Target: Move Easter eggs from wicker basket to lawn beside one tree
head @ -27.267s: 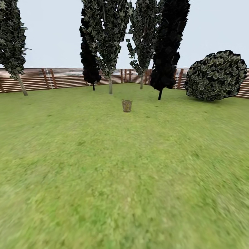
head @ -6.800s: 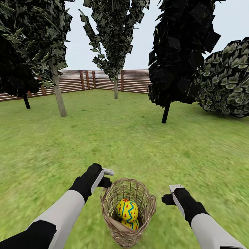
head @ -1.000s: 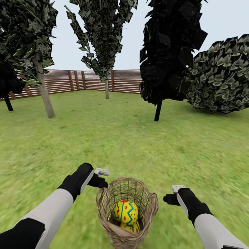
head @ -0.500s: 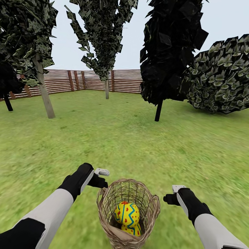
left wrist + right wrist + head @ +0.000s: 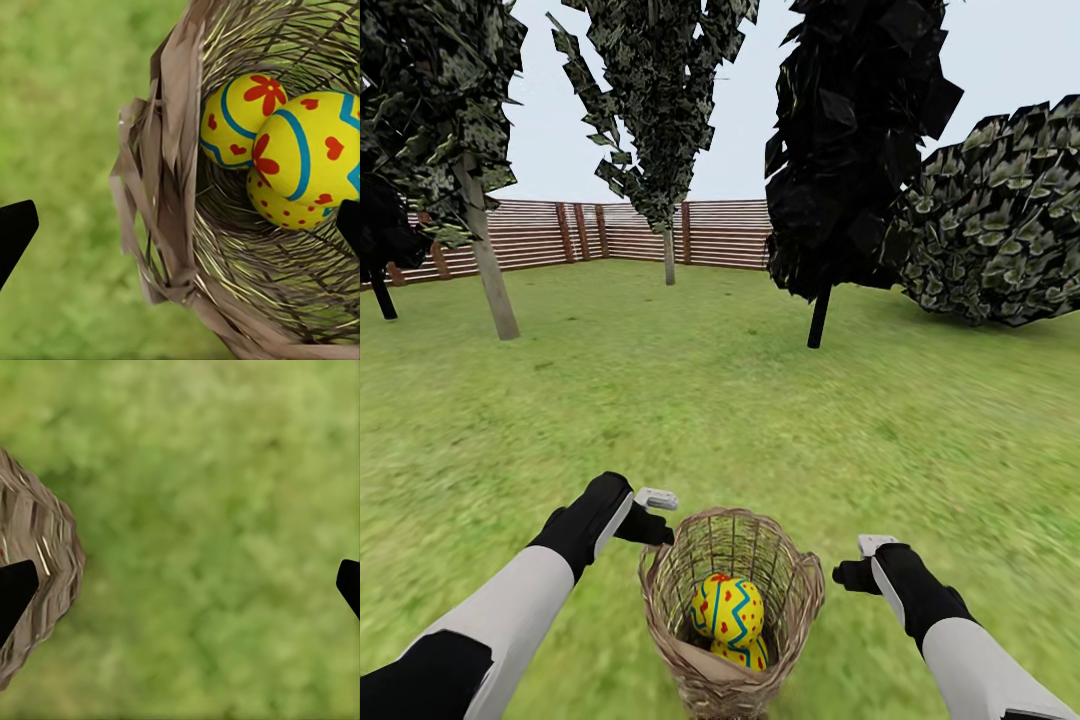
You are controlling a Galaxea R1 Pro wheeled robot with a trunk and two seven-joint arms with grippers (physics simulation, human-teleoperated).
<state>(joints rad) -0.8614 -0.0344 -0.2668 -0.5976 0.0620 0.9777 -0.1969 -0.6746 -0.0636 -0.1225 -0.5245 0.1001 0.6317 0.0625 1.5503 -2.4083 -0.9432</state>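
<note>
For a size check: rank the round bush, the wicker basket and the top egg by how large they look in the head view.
1. Round bush, though it stands far off.
2. Wicker basket, close to the camera.
3. Top egg, inside the basket.

The lawn (image 5: 690, 400) is carrying everything here, spreading as short green grass from the near foreground out to the wooden fence (image 5: 610, 232) that is bordering it at the back. A wicker basket (image 5: 730, 680) is standing upright on the grass close in front, its brown open weave showing up close in the left wrist view (image 5: 169, 195) and again in the right wrist view (image 5: 34, 585). Farther out, a tree (image 5: 485, 270) with a leaning pale trunk is rising from the grass on the left, a thin black-trunked tree (image 5: 819, 318) is standing near the middle, and a round bush (image 5: 1000, 220) is sitting at the right edge.
</note>
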